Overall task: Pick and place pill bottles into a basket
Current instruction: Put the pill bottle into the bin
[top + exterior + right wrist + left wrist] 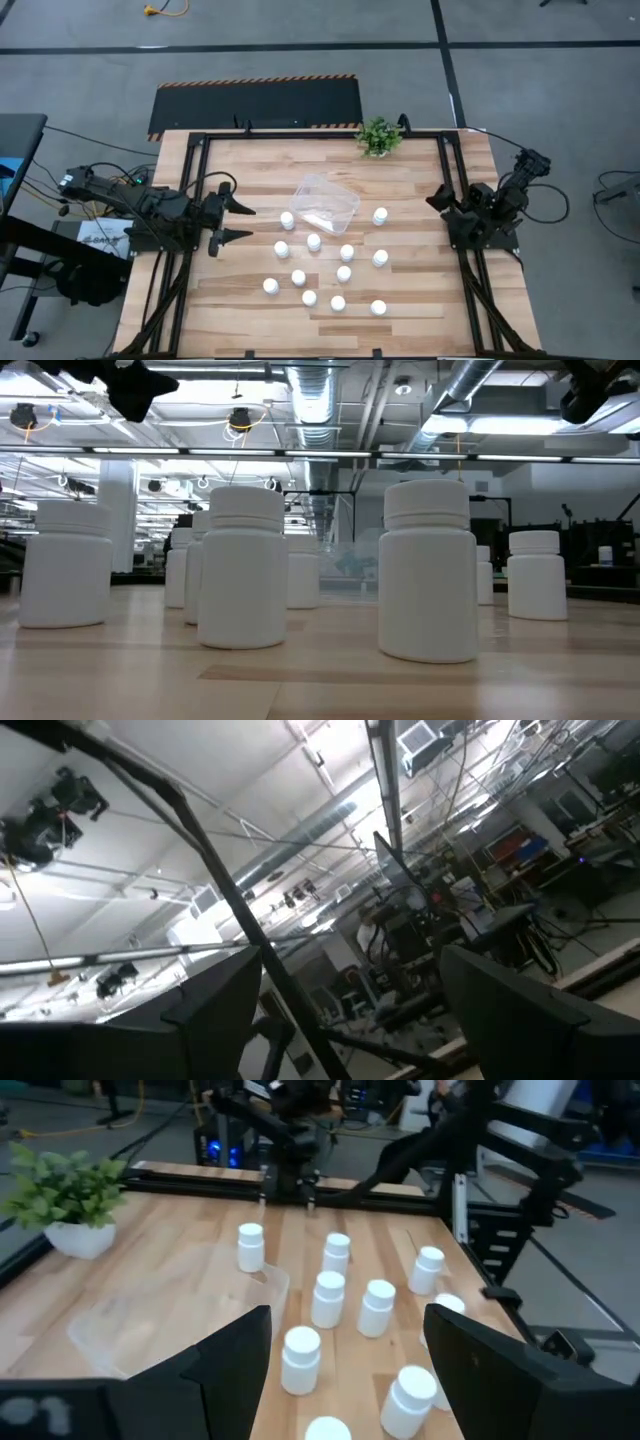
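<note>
I work in a big industrial lab hall: bare ducts point(320, 405) and strip lights overhead, grey concrete floor point(540, 90) with taped lines around my wooden bench point(250, 170), equipment racks point(400, 950) far beyond my hands.

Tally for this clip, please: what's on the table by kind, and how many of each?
White pill bottles: 12, all standing on the wood, none in the basket
Clear plastic basket: 1
Green potted plant: 1
Total: 14
</note>
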Controlling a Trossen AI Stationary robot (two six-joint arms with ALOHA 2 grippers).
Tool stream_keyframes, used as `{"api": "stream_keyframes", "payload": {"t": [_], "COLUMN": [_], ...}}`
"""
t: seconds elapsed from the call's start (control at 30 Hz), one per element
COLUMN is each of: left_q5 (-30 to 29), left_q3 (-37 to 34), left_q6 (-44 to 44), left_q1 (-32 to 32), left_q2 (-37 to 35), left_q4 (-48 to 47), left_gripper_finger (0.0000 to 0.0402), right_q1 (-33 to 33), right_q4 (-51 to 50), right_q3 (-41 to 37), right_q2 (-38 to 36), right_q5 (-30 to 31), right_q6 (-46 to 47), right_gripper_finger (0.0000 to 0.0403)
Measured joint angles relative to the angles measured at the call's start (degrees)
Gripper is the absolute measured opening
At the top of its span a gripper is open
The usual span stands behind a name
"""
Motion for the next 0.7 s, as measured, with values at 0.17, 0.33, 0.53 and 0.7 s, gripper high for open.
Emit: {"api": "stream_keyframes", "payload": {"t": [0.17, 0.33, 0.53, 0.7], "left_q5": [-1.0, -1.7, -1.8, -2.6], "left_q3": [0.9, 0.9, 0.9, 0.9], "left_q6": [-2.1, -6.0, -8.4, -9.9], "left_q1": [0.0, 0.0, 0.0, 0.0], "left_q2": [0.1, 0.1, 0.1, 0.1], "left_q4": [0.3, 0.2, 0.0, 0.0], "left_gripper_finger": [0.0251, 0.0251, 0.0251, 0.0251], "right_q1": [0.1, 0.2, 0.0, 0.0], "right_q4": [3.7, 7.0, 8.7, -9.0], "right_q3": [0.0, 0.0, 0.4, 8.6], "right_q2": [-0.1, -0.1, -0.1, 1.3], "right_q5": [-3.7, -6.0, -6.6, 0.4], "right_q6": [0.0, 0.0, -0.3, -4.8], "right_gripper_finger": [0.0302, 0.0302, 0.0302, 0.0302]}}
